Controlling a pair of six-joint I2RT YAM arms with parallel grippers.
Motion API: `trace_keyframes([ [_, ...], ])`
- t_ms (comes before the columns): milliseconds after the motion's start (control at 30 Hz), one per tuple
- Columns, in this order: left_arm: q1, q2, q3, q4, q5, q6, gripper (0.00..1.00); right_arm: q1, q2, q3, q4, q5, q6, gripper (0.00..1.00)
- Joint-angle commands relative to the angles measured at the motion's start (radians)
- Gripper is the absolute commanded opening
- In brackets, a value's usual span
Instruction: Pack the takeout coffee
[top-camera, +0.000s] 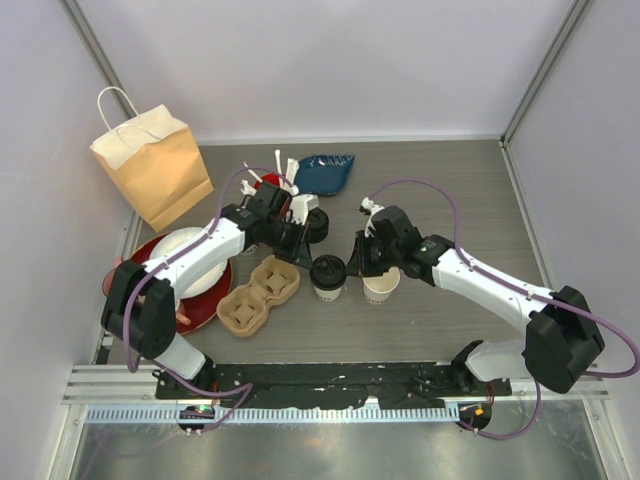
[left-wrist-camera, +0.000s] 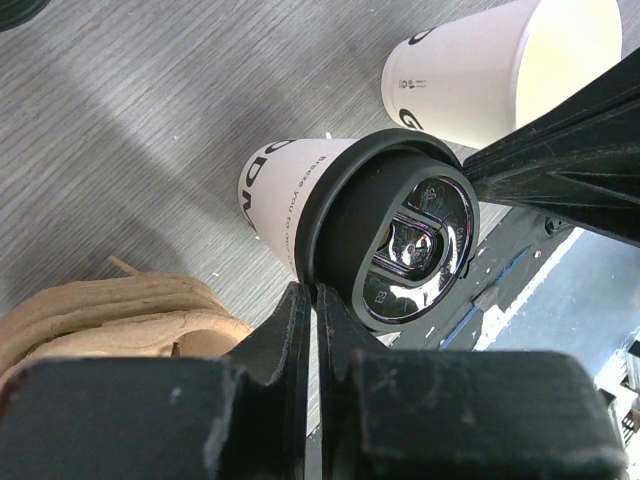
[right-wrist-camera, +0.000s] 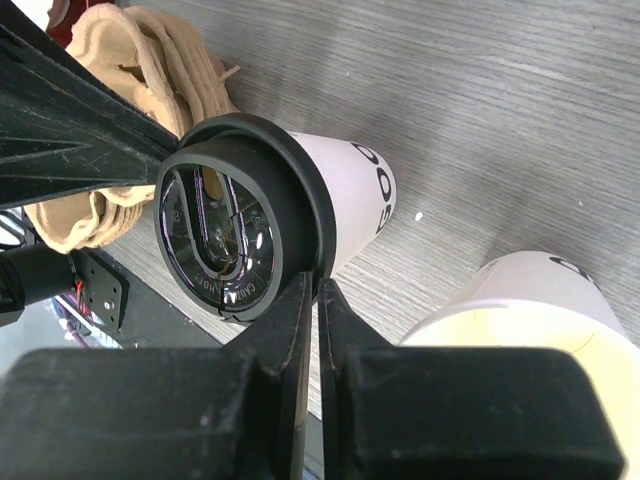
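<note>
From above, we see the left arm (top-camera: 205, 250) reaching from its base at 7 o'clock up and across toward the middle of the worktop (top-camera: 450, 190). The right arm (top-camera: 480, 285) reaches in from 5 o'clock with its wrist turned toward the same spot. Between the two wrists the lidded cup (top-camera: 328, 275) stands upright on the worktop. The unlidded cup (top-camera: 382, 286) is just beside it at 3 o'clock and the cardboard cup carrier (top-camera: 258, 296) is near it at 9 o'clock. The left wrist comes at the lidded cup from 10 o'clock, the right from 2 o'clock. A brown paper bag (top-camera: 155, 170) stands well apart in the 11 o'clock corner.

The wrist cameras give us what the overhead view does not. The left end effector (left-wrist-camera: 306, 300) has its fingers pressed together with nothing between them, its tips at the rim of the black lid (left-wrist-camera: 400, 235). The right end effector (right-wrist-camera: 312, 295) is likewise pressed together, at the rim on the opposite side. Each wrist view also shows the other arm's dark finger meeting the far edge of the lid.

We cannot tell whether the tips touch the rim or stop just short. From above, the fingertips blur into the dark lid. Both wrist views cut off the unlidded cup and the carrier, and the lettering on the cups is only partly readable.
</note>
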Motion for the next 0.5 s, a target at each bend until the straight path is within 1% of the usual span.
trace_keyframes([
  [0,-0.023,-0.008,0.027,-0.040,0.016,0.043,0.11,0.018,-0.015,0.048,-0.051,-0.018,-0.036,0.10],
  [100,-0.023,-0.016,0.034,-0.040,0.005,0.049,0.18,0.018,-0.027,0.057,-0.064,-0.015,-0.041,0.16],
  [167,-0.023,-0.023,0.040,-0.041,-0.002,0.060,0.20,0.018,-0.035,0.059,-0.070,-0.015,-0.041,0.22],
  [300,-0.023,-0.033,0.051,-0.044,-0.007,0.068,0.26,0.018,-0.048,0.062,-0.071,-0.017,-0.039,0.26],
  [467,-0.022,-0.040,0.074,-0.060,-0.007,0.081,0.29,0.016,-0.061,0.073,-0.082,-0.012,-0.043,0.28],
])
